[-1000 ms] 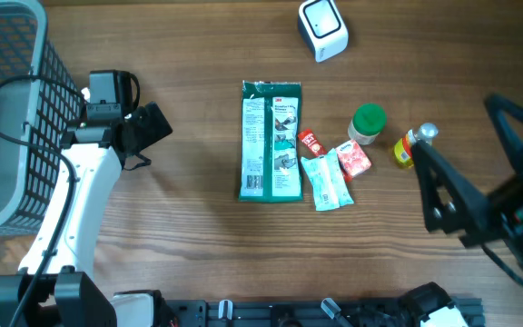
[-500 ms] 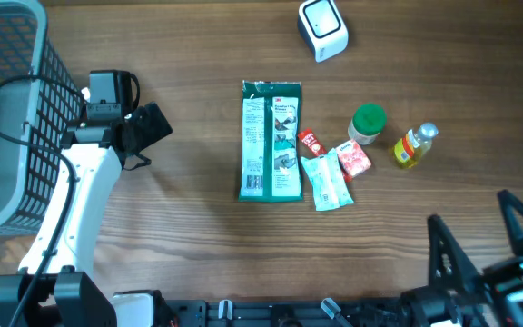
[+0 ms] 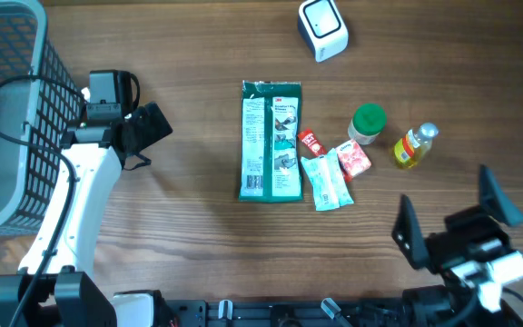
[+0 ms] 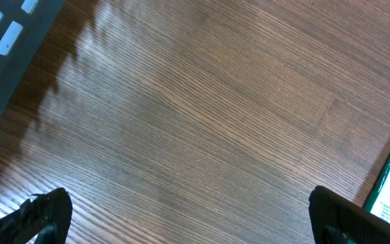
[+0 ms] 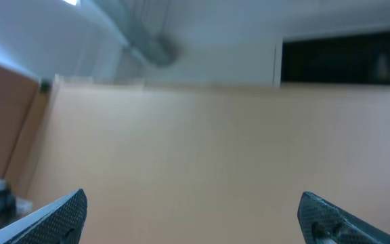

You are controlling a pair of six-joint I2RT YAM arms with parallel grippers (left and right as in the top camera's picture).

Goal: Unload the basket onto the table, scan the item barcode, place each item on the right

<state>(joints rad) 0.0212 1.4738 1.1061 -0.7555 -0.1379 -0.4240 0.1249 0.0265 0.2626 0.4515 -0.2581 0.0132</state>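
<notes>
We have both grippers wide open and holding nothing: the left gripper (image 3: 152,127) hovers over bare wood, and the right gripper (image 3: 448,218) sits tilted up near the table's front edge, its wrist camera seeing only a wall. The likeliest item to scan, we judge, is the green packet (image 3: 271,141), lying flat well to the right of our left fingers and well to the left of our right ones, with the scanner (image 3: 322,29) apart beyond its far end. Its long axis runs from the front of the table toward the back, the green header pointing away from us and printed text facing up; we cannot make out where the barcode sits. To do this step well, we should close across the packet's narrow width, near one long edge, leaving the printed face uncovered.
</notes>
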